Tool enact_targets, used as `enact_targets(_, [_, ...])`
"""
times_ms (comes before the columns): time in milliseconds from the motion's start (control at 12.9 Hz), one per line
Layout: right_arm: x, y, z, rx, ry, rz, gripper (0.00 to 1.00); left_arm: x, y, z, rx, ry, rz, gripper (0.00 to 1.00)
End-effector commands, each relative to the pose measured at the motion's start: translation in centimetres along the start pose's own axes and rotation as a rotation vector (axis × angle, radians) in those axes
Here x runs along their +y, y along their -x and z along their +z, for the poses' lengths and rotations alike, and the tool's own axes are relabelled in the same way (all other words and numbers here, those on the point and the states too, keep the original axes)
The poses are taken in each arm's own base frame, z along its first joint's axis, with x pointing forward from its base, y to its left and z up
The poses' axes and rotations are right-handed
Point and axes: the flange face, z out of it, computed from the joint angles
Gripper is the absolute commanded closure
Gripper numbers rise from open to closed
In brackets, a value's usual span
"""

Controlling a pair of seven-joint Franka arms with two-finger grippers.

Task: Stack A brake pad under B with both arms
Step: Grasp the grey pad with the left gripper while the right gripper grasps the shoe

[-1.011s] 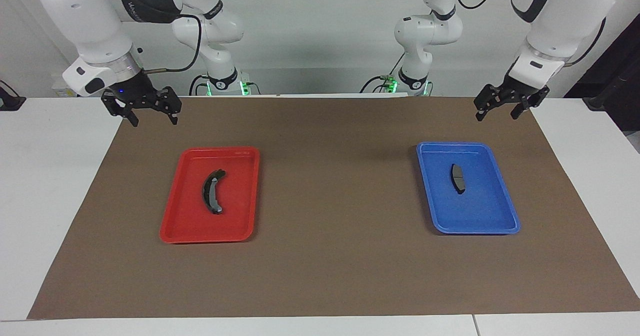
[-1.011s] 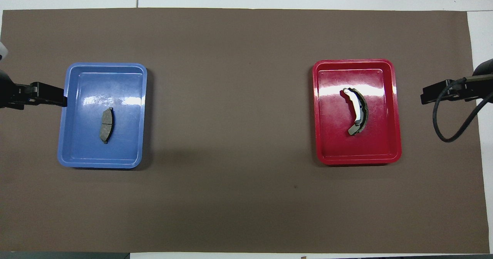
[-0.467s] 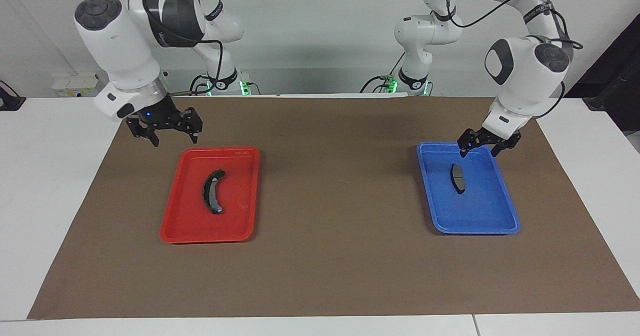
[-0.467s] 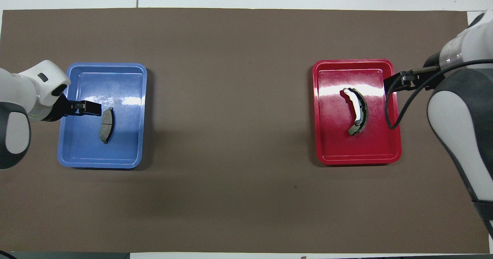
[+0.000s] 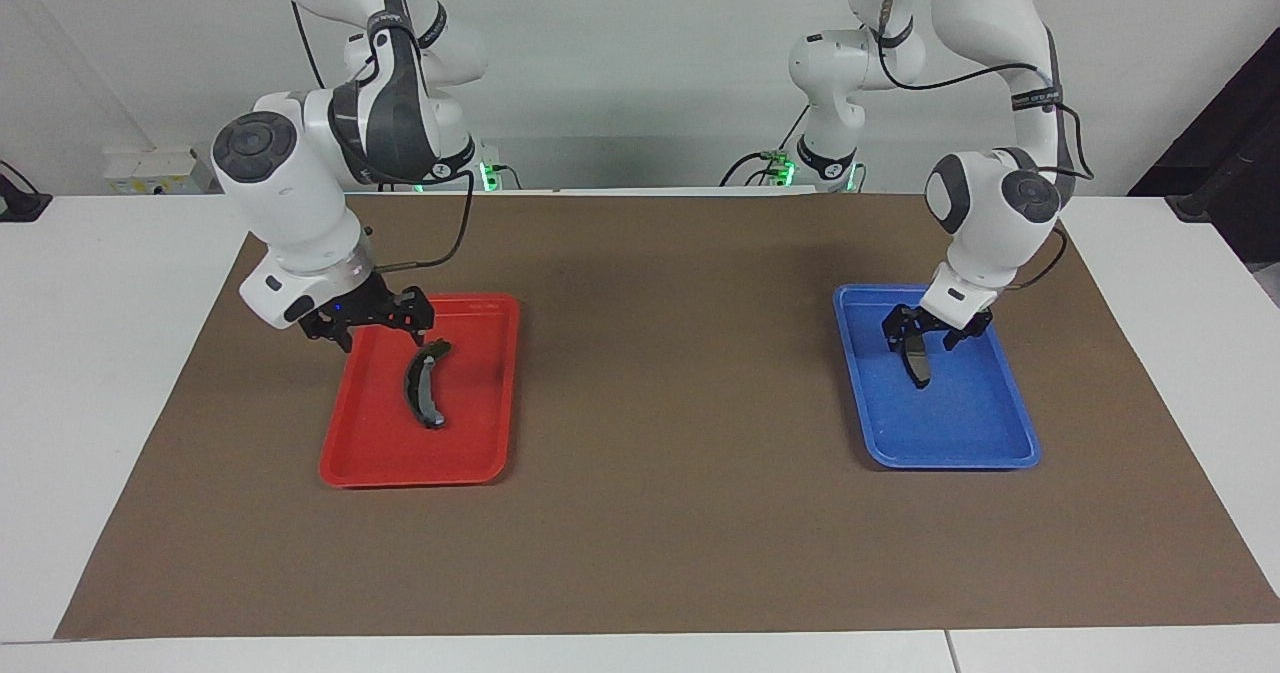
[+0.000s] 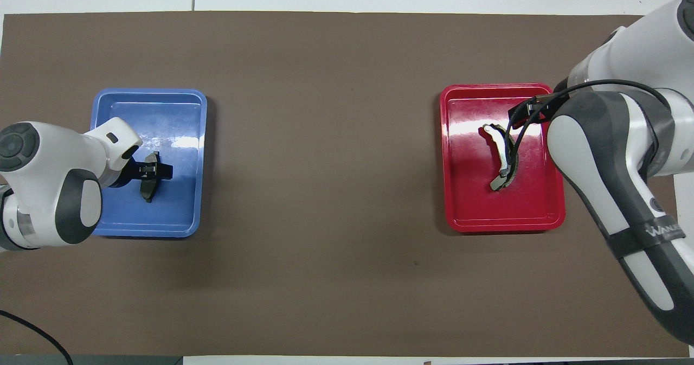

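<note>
White walls back a counter (image 5: 40, 403) spread with a brown mat (image 5: 660, 513) as I bring both arms down from my remote station. My left gripper (image 5: 925, 338) hangs low over the blue tray (image 5: 1010, 433), jaws spread wide to either side of the A brake pad (image 5: 917, 365), which lies flat in that tray toward the left arm's end of the counter. My right gripper (image 5: 378, 330), jaws equally wide and empty, hovers over the red tray (image 5: 470, 453), at the edge nearer the robots and just beside the upper tip of B (image 5: 424, 385), the long crescent lying in it. I judge both pads stiff, dense and fairly heavy for their size, unlikely to flex but apt to slide on glossy plastic; I would pinch A across its short width at the middle groove, and B across its mid-arc for balance. Lettering on the right arm's dark band in the overhead view (image 6: 659, 226) reads only partly; I cannot make it out.
</note>
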Motion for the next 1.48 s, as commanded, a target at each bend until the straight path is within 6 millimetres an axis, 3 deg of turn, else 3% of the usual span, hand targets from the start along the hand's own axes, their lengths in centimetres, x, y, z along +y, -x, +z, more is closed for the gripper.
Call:
enact_targets(0, [0.0,1.0,3.0,0.028,-0.016,0.011,0.01,-0.8,0.3,1.6,-0.003,0.003,0.02,0.0])
enact_targets(78, [0.0,0.9,4.5,0.037,-0.017,0.012,0.01,-0.8,0.5,2.6,-0.014,0.004,0.029,0.0])
enact_targets(311, [0.4,0.6,8.0,-0.002,-0.012,0.016,0.01,-1.0,0.5,3.0,-0.017,0.003,0.03,0.03])
enact_targets(389, [0.5,0.4,9.0,-0.013,-0.01,0.013,0.02,-1.0,0.5,3.1,-0.023,0.004,0.032,0.18])
enact_targets(544, [0.5,0.6,10.9,-0.034,-0.009,0.012,0.06,-1.1,0.6,3.0,-0.05,0.007,0.032,0.65])
enact_targets(700, [0.6,0.6,12.4,-0.042,-0.007,0.014,0.11,-1.9,0.8,2.9,-0.092,0.009,0.016,0.96])
enact_targets(1011, [0.4,1.4,15.0,-0.051,-0.006,0.013,0.16,-2.0,0.1,2.0,-0.071,0.006,0.037,0.99])
enact_targets(1167, [0.4,1.9,15.8,-0.058,-0.019,0.012,0.18,-2.1,-1.3,-0.3,-0.06,0.005,0.037,0.99])
enact_targets(1400, [0.5,2.1,16.1,-0.06,-0.021,0.011,0.22,-1.4,-4.1,-5.7,-0.04,0.004,0.047,0.99])
